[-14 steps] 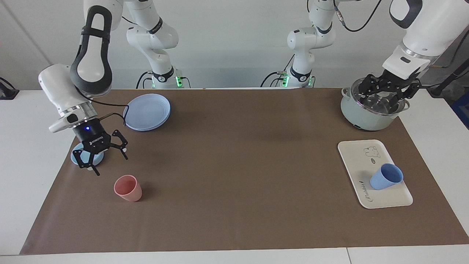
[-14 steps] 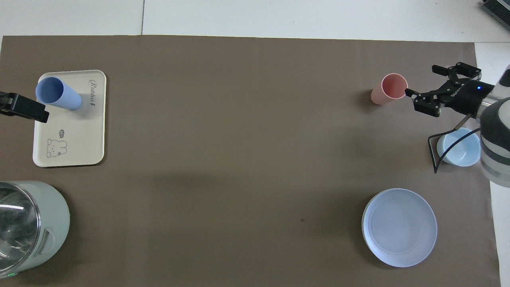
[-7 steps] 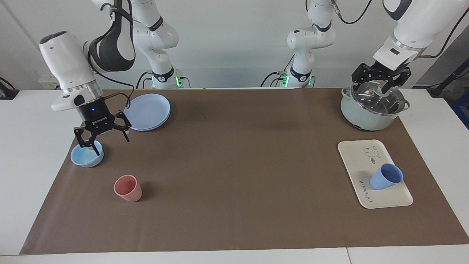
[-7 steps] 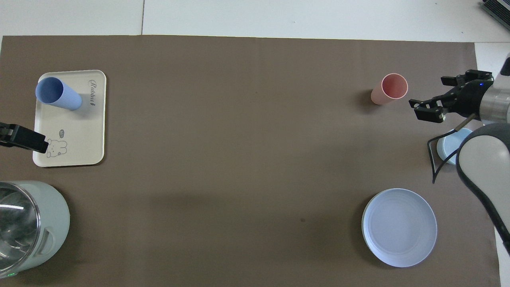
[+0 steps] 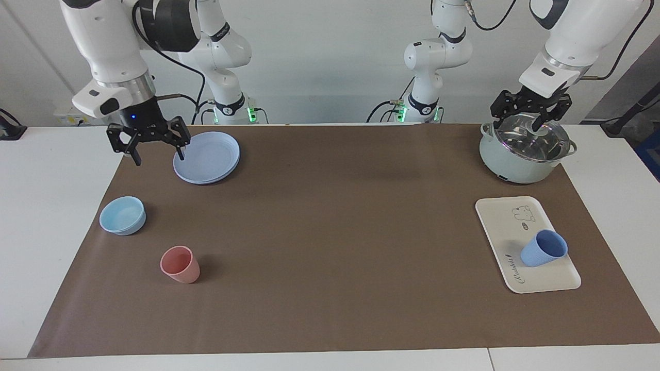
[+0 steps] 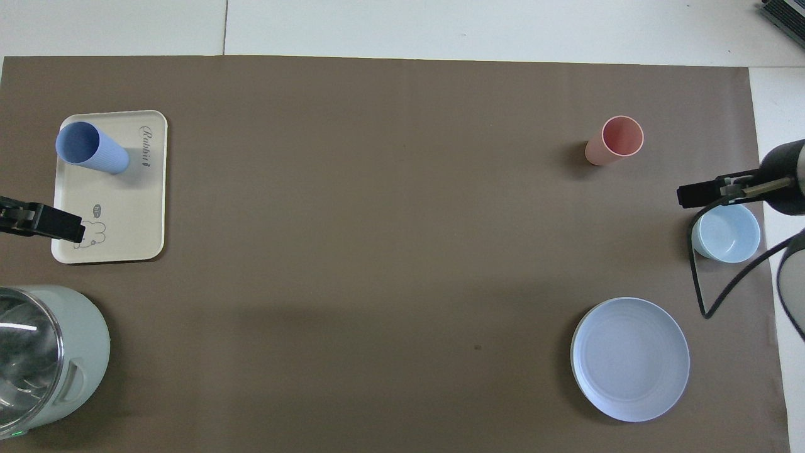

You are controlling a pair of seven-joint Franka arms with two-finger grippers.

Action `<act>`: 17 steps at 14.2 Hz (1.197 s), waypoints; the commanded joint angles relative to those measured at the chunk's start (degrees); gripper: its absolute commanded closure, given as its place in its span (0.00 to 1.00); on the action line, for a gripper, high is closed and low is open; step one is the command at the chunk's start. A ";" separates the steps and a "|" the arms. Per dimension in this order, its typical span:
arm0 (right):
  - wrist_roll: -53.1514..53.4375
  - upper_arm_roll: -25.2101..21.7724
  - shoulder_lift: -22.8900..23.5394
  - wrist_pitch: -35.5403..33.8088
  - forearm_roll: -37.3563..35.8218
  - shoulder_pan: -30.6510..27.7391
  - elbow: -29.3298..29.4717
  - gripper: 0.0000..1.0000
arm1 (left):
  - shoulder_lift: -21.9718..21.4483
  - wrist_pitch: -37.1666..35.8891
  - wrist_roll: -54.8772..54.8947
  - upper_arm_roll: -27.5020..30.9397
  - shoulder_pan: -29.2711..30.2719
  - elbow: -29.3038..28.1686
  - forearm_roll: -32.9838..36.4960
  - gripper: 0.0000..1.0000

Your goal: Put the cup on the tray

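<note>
The periwinkle-blue cup [image 5: 544, 248] stands on the cream-white tray [image 5: 502, 221], at the tray's end farther from the robots. It also shows in the overhead view [image 6: 91, 148], on the tray [image 6: 135, 207]. My left gripper [image 5: 531, 117] is open and empty, up in the air over the pot's lid, apart from the cup. My right gripper [image 5: 159, 154] is open and empty, raised over the mat's edge by the light-blue bowl, at the right arm's end. In the overhead view only one of the fingers [image 6: 56, 223] of the left gripper shows, over the tray's edge.
A pale green pot with a glass lid [image 5: 526, 154] stands nearer to the robots than the tray. At the right arm's end are a round blue-lilac plate [image 5: 207, 157], a light-blue bowl [image 5: 122, 215] and a pink cup [image 5: 179, 264].
My right gripper has risen and pulled back toward the robots, by the light-blue bowl. My left gripper has moved a little toward the robots above the pot. The cup has not moved.
</note>
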 commanded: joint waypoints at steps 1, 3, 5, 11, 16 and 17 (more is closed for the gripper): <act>6.12 0.27 0.94 -10.20 -0.06 -0.95 6.10 0.00 | -4.31 5.35 -0.96 0.24 -0.25 -7.39 -0.47 0.02; 8.49 0.18 0.60 -11.21 0.21 -1.03 5.86 0.00 | -4.31 5.52 -0.96 0.24 -0.26 -7.30 -0.47 0.02; 7.89 0.18 0.51 -11.03 0.21 -0.60 5.68 0.00 | -4.14 7.27 -1.22 0.24 -0.43 -7.13 -0.56 0.02; 8.41 0.53 -0.55 -10.34 -0.59 0.28 3.66 0.00 | -2.30 6.50 -3.07 0.24 -1.13 -5.38 -0.56 0.01; 7.80 0.71 -1.08 -9.71 -0.06 0.64 2.43 0.00 | 4.12 3.33 -3.15 0.25 -1.13 3.15 -2.32 0.00; 7.71 0.71 -1.08 -9.80 -0.14 0.55 2.52 0.00 | 4.13 3.85 -3.16 0.24 -1.13 2.89 -2.23 0.00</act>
